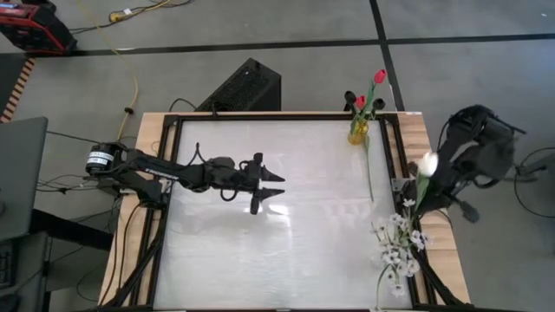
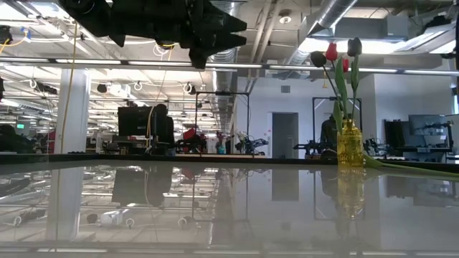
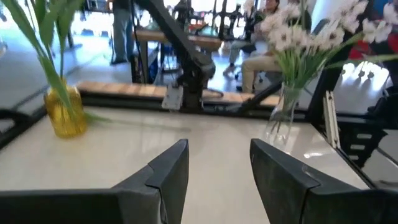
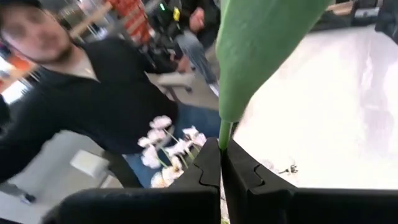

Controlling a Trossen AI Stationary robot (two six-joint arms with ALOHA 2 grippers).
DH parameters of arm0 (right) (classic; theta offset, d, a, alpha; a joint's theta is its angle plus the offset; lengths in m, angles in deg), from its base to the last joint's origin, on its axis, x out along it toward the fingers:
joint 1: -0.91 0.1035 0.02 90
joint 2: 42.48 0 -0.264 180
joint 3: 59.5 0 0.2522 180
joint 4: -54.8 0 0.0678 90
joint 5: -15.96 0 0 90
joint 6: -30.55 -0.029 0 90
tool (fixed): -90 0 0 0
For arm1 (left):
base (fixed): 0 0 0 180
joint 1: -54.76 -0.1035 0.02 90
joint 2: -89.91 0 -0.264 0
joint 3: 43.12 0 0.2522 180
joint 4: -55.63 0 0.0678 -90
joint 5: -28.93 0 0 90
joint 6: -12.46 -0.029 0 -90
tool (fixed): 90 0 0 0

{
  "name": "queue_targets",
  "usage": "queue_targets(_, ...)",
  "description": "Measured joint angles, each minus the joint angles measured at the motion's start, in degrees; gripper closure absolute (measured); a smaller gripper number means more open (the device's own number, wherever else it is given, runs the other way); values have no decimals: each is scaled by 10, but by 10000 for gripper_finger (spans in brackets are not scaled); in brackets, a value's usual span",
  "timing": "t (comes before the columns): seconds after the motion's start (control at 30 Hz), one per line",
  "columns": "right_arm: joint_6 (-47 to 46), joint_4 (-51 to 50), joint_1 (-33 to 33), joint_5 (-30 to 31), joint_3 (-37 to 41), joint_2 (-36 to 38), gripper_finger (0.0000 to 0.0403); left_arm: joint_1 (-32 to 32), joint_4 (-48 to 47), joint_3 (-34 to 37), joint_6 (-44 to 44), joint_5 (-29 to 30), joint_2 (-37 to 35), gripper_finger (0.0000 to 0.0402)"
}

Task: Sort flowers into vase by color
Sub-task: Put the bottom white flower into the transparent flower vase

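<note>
We've got a white tulip pinched low on its green stem by the right gripper, out past the right edge of the table, bloom pointing roughly toward the far side. By our reckoning this one belongs with the whites, so we want it in the clear vase of small white blossoms at the near right, not the yellow vase at the far right, where red and dark tulips already stand. To do it well, we'd swing the stem upright first, bring its cut end over the clear vase's mouth, and lower slowly so the long stem doesn't rake the sprigs or tip the glass; the broad green leaf could snag, so watch it. The fingers are clamped tight on the stem, jaws nearly meeting. The right arm is folded back beside the table's right edge, wrist turned outward. One more green stem lies on the table near the yellow vase. The left gripper hangs above mid-table, fingers apart and empty, waiting.
</note>
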Motion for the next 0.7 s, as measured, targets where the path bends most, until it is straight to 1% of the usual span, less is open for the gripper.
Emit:
queue_targets(0.23,-3,-2,21,-12,21,-57,377,15,-84,0,29,2,0,242)
queue_targets(0.4,-13,1,55,0,21,-106,377,31,-108,0,43,34,0,242)
queue_targets(0.57,-43,-9,97,52,21,-148,378,48,-110,0,54,59,0,242)
queue_targets(0.7,-64,-27,140,107,21,-173,378,62,-109,0,55,63,0,242)
